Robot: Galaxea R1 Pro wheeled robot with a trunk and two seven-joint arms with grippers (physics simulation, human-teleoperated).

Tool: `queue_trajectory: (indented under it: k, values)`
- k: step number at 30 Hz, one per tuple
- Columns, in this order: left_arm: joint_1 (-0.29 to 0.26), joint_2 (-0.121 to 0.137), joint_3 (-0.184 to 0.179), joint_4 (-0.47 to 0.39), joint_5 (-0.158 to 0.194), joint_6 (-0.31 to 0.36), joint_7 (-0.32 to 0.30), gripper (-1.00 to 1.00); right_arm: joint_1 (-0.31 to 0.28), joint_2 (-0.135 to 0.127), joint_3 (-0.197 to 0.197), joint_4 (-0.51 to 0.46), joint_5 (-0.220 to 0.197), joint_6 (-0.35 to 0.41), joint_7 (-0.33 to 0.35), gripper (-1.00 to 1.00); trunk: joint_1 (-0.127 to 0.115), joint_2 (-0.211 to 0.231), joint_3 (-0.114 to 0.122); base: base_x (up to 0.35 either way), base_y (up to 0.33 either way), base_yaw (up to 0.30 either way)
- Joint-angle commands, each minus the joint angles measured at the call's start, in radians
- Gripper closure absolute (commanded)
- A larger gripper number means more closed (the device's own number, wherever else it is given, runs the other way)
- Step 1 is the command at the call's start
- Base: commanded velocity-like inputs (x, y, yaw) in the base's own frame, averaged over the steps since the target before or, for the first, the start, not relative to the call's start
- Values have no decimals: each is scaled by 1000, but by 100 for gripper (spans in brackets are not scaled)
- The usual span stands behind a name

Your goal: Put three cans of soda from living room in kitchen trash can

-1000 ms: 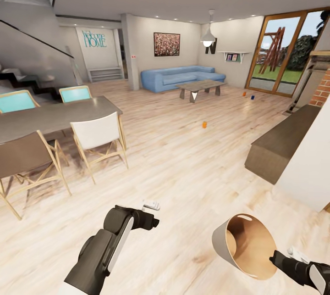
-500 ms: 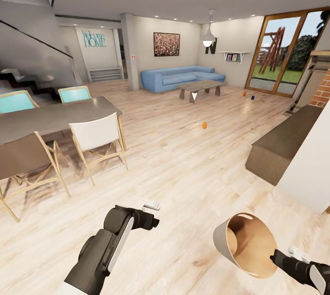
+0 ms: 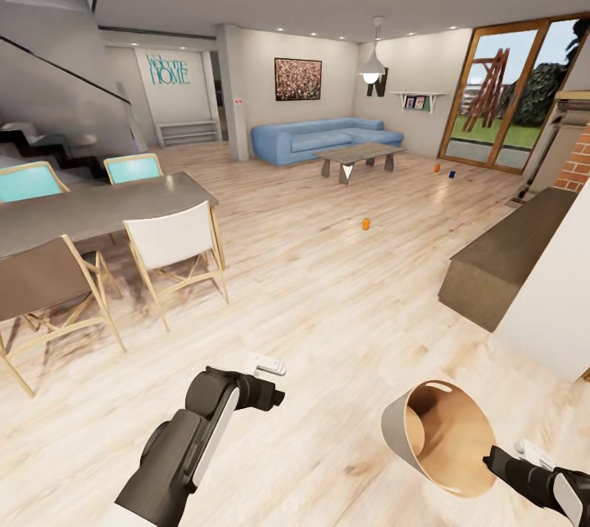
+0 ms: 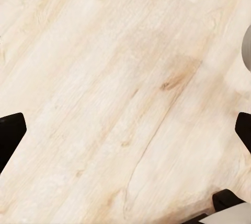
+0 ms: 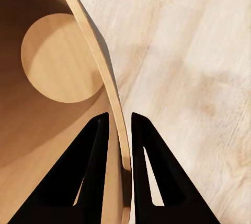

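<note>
Head view showed the right end effector [image 3: 501, 458] clamped on the pale tapered bin [image 3: 434, 437], empty, lower right; left end effector [image 4: 125, 145] spread, empty; orange can [image 3: 365, 223] and two cans [image 3: 443, 170] on the floor, mid-frame.

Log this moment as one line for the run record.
right gripper: shut on trash can rim | left gripper: open, empty | soda cans: orange, orange, blue on floor | bin empty

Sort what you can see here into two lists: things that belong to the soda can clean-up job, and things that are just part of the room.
Job: orange can, second orange can, blue can, trash can pinched by right gripper.
Room: sofa, coffee table, dining table, white chair.
</note>
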Motion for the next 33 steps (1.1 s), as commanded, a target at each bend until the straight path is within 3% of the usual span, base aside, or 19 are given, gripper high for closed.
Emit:
queue_trajectory:
  k: [1,10,33]
  values:
    - [0,0,0,0,0,-1,1,-100,-1,0,-5,-1,-18,4,4,100,0,0,0,23,0,0]
    - [0,1,0,1,-3,-20,1,-100,-1,0,-8,-2,-21,10,2,100,0,0,0,167,0,-3]
    - [0,3,-2,2,-3,-23,-2,-100,-2,1,-8,-2,-22,18,2,100,0,0,22,333,13,-124]
